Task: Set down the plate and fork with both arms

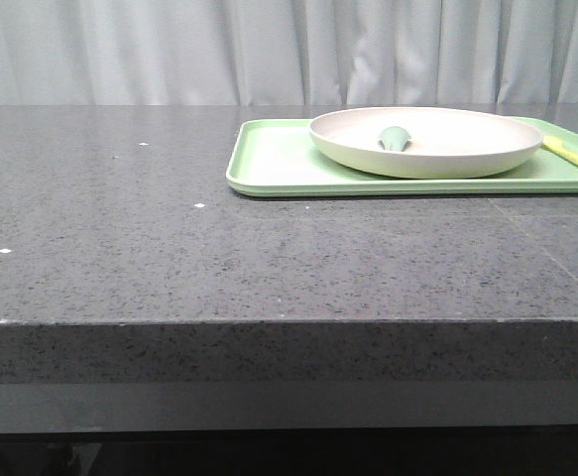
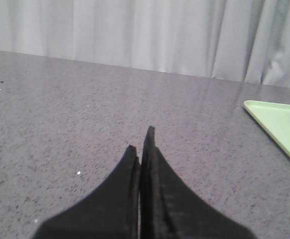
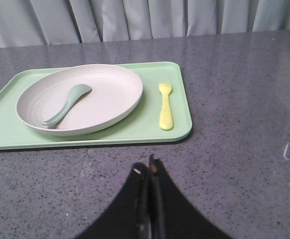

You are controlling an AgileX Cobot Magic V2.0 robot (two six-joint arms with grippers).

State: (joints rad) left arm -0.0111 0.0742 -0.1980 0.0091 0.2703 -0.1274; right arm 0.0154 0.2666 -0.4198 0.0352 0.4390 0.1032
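1. Right gripper [image 3: 150, 167], seen at the lower centre of the right wrist view, is pressed together and holds nothing; it hovers above bare table [image 3: 244, 149], just short of the tray [image 3: 177, 127].
2. Left gripper [image 2: 144, 139], at the lower centre of the left wrist view, is likewise closed and empty, well apart from the tray corner at that frame's right edge.
3. Plate [image 3: 110, 94] is shown on the tray, left of centre in the right wrist view, with a spoon [image 3: 65, 107] lying loose inside it.
4. Fork [image 3: 165, 107] lies flat on the tray just beside the plate's rim.
5. Risks judged: a flat, slim fork may be skidded rather than pinched; a tilted plate may shed the spoon; the tray may be dragged.
6. Count: one plate, one fork, one spoon, one tray, two grippers.
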